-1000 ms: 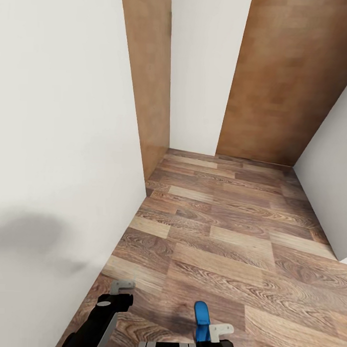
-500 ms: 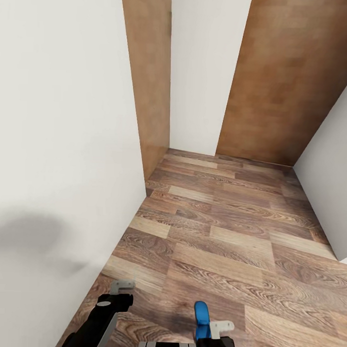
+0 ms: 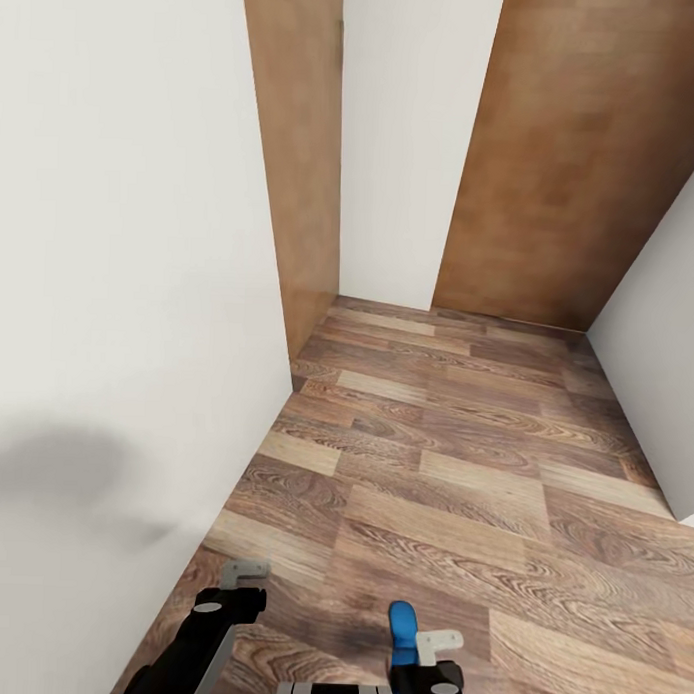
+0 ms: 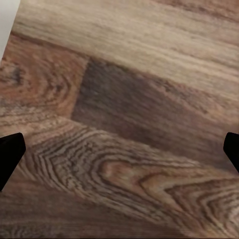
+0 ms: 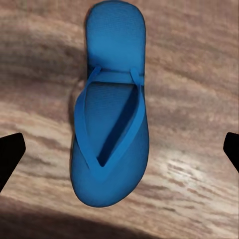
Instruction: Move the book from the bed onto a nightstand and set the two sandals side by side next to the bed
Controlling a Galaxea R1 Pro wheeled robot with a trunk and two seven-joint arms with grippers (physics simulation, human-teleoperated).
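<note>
Your right gripper (image 5: pixel 119 149) hangs over one blue sandal (image 5: pixel 112 119) lying flat on the plank floor (image 3: pixel 463 471), jaws spread wide; the left gripper (image 4: pixel 119 149) is spread too, over bare floor. Next, descend and pinch the sandal.

A white wall (image 3: pixel 119 279) fills the left of the frame, with a soft grey shadow (image 3: pixel 62 472) low on it. Beyond its edge stands a light-brown wood panel (image 3: pixel 299 155), then a narrow white wall strip (image 3: pixel 409 139) at top centre, then a broad brown wood panel (image 3: pixel 584 155) at upper right. Another white wall (image 3: pixel 662 338) closes the right edge. The wood-plank floor (image 3: pixel 453 471) spreads across the lower half in mixed light and dark boards.
</note>
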